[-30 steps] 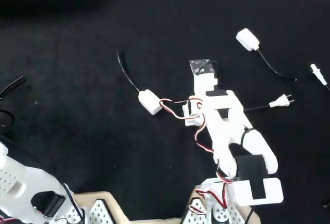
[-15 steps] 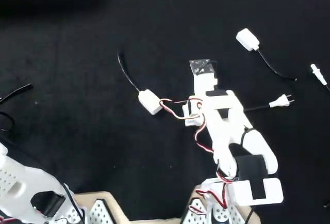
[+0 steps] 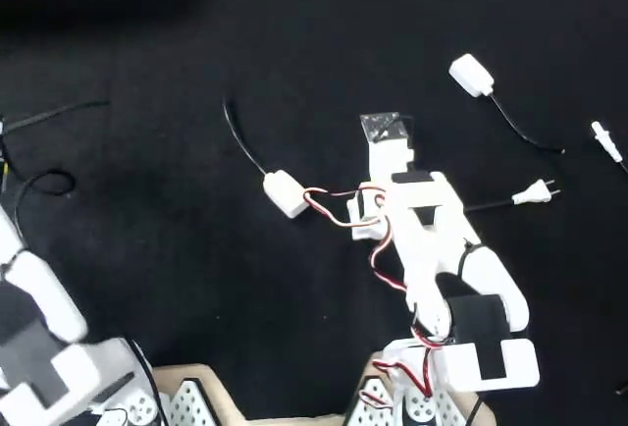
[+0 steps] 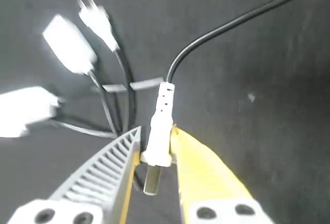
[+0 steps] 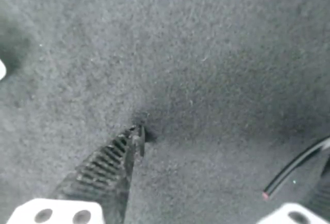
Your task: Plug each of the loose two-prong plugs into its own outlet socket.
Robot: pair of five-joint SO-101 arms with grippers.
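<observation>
One two-prong plug (image 4: 164, 105) sits pinched in the left end effector (image 4: 153, 133), seemingly near its prongs; drag from its cord (image 4: 232, 22) could twist it loose.

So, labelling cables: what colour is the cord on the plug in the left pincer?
Black cord; best in left wrist view.
</observation>
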